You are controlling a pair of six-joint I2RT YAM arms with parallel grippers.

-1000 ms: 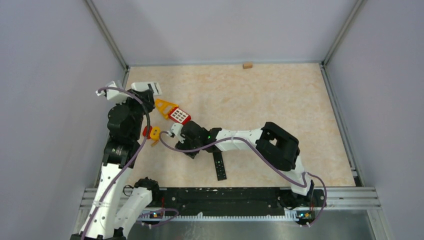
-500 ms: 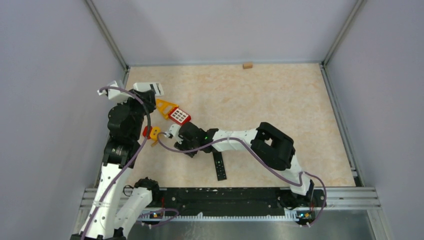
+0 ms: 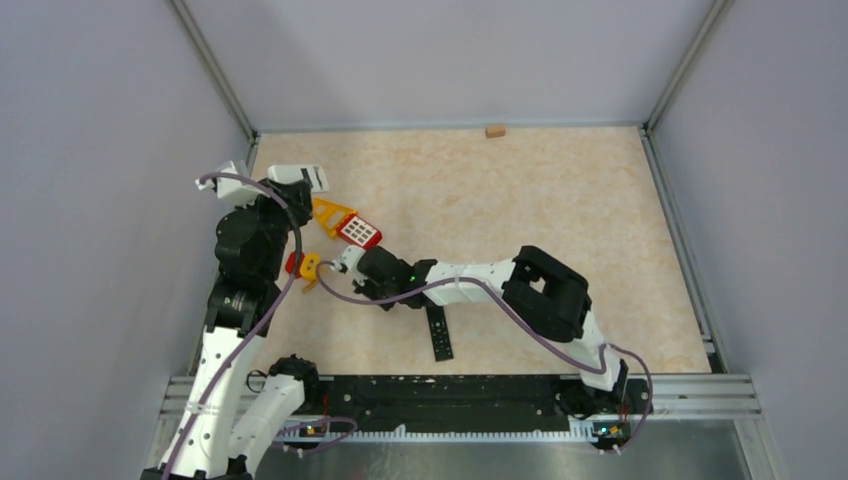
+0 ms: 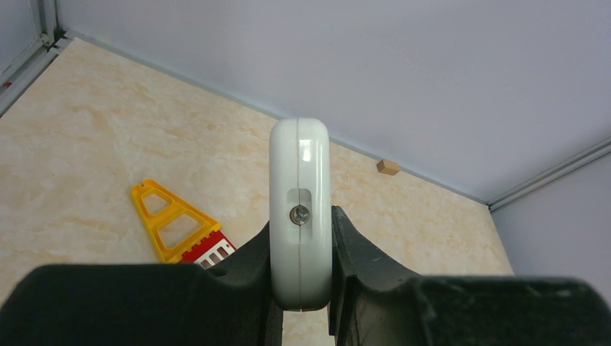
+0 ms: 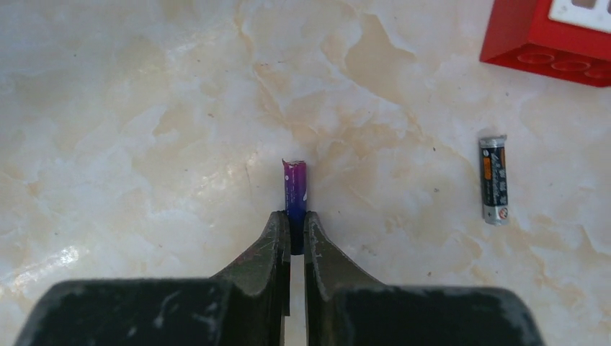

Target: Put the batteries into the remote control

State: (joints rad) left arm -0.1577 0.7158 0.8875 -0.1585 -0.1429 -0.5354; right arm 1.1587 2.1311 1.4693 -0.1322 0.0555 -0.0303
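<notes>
The right gripper (image 5: pixel 292 241) pinches a purple battery (image 5: pixel 295 191) — long axis straight ahead — while the left gripper (image 4: pixel 300 238) clamps the white remote (image 4: pixel 300 187) edge-up (the loose battery (image 5: pixel 494 180) has print too small to read).

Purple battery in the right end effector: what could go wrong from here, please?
1. The right end effector pinches the purple battery only at one end, so it may swivel or slip out.
2. The left end effector holds the white remote edge-on; the battery slot shows only from above, so lining up may fail.
</notes>
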